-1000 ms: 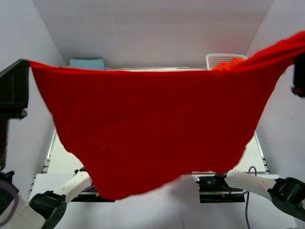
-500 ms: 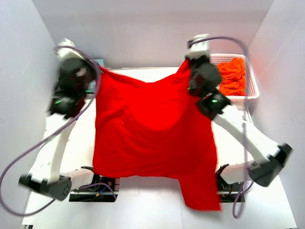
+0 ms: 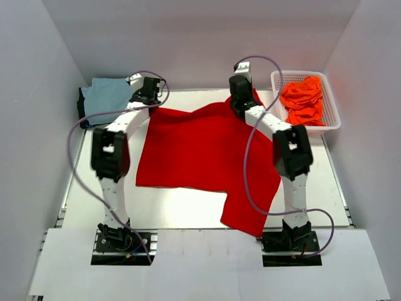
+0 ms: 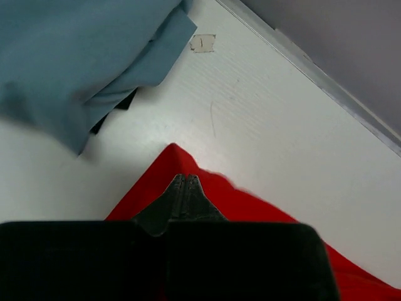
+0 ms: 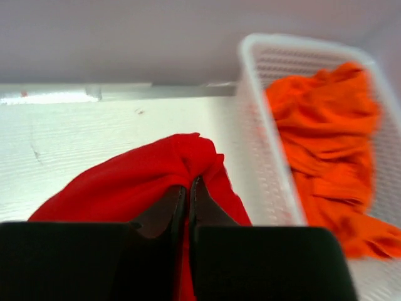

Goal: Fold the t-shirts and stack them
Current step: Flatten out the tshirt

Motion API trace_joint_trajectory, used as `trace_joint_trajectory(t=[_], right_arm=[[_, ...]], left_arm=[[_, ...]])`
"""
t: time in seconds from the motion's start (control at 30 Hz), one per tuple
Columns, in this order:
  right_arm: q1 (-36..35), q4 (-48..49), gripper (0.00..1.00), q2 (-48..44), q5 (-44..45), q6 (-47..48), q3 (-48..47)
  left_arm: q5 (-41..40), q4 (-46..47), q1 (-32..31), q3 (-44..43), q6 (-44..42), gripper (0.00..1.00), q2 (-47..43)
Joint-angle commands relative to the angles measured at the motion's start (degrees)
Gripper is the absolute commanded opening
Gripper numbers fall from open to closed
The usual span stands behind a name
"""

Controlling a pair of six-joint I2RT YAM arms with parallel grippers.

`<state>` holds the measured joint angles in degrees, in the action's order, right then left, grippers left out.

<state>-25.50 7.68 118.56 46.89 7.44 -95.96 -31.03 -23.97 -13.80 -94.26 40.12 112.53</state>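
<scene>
The bright red t-shirt (image 3: 200, 147) lies spread on the white table, with one flap hanging toward the near edge. My left gripper (image 3: 152, 102) is shut on its far left corner; in the left wrist view the closed fingertips (image 4: 185, 179) pinch the red cloth (image 4: 250, 200). My right gripper (image 3: 242, 100) is shut on the far right corner, where the red cloth (image 5: 138, 169) bunches around the closed tips (image 5: 188, 183). A light blue t-shirt (image 3: 108, 94) (image 4: 81, 56) lies folded at the far left. Orange t-shirts (image 3: 304, 100) (image 5: 326, 125) sit heaped in the basket.
The white mesh basket (image 3: 332, 122) (image 5: 257, 94) stands at the far right against the wall. Grey walls close in the table on the left, back and right. The two arm bases are bolted at the near edge.
Both arms have swung the red t-shirt from held up near the camera down and away, laying it on the table with the corners at the far side.
</scene>
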Motion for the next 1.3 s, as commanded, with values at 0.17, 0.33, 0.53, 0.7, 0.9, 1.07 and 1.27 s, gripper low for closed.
trace_joint_trajectory(t=[0.17,0.33,0.53,0.7,0.9,1.07,1.27], right_arm=[[6.42,8.45,0.9,20.37,-12.44,0.1,-28.66],[5.37,-0.21,0.9,20.76,-15.86,-0.13,-30.56],[3.09,-11.98,0.9,1.78,-31.75,-4.36,-13.42],[0.19,-21.64,0.9,-15.53,-37.04,-15.95,5.32],[0.1,-28.93,0.9,-32.24,-39.07,-28.62,31.34],[-0.26,-30.45,0.9,-45.41,-42.05,-35.65,47.94],[-0.43,-28.69,0.9,-49.49,-40.4,-37.85,59.04]], left_arm=[[4.98,3.07,4.13,-46.51,-5.39,0.9,32.28],[16.67,13.12,4.13,-36.4,-6.98,1.0,27.34],[20.74,4.57,2.38,-23.18,-9.97,1.0,12.11],[28.65,-2.31,1.24,-8.69,-8.66,1.0,-0.18],[29.18,-4.4,0.0,18.72,-6.19,1.0,-15.66],[22.95,-12.5,-0.52,29.38,-0.59,1.0,-24.45],[25.84,2.95,-0.52,45.21,0.14,1.0,-30.8]])
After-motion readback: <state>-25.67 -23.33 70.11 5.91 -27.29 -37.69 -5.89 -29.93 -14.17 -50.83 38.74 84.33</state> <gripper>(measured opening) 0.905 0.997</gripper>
